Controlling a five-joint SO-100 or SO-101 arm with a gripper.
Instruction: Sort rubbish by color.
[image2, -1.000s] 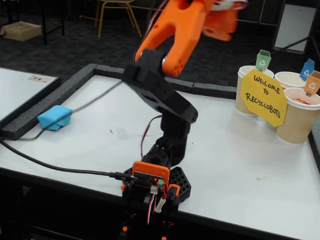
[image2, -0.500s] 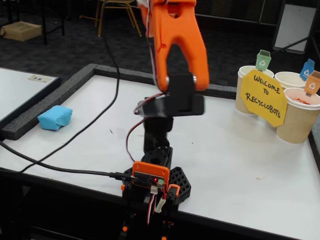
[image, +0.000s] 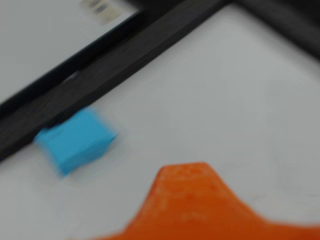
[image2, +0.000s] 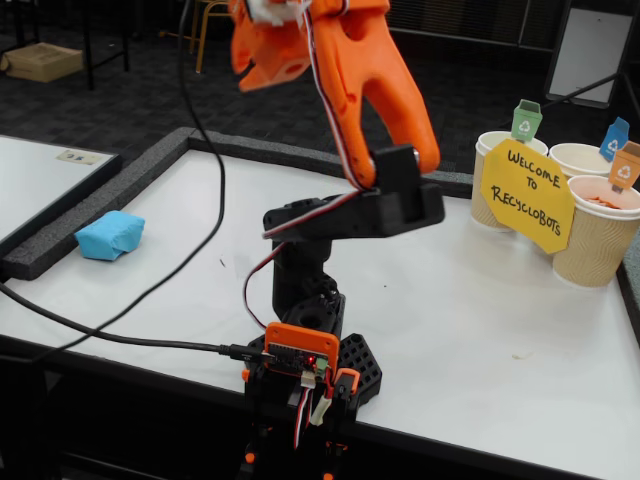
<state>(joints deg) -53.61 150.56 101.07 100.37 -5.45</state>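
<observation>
The arm (image2: 345, 150) rears high, its gripper (image2: 262, 45) (jaw state unclear) raised.

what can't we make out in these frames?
- Pincer: fixed view cuts it off at the top edge; wrist view shows only a blurred orange part. Open or shut unknown.
- Blue wad: motion-blurred in wrist view, so no tape or creases readable.
- Cup contents: rims hide most of them.
- Green and orange wads: not visible.

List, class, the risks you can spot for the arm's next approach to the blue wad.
1. The blue wad sits right against the black foam border; a finger coming down could hit the border or push the wad under its edge.
2. The black cable trails across the table between base and wad and might snag.
3. The wrist view is blurred, so aiming could be off.
</observation>
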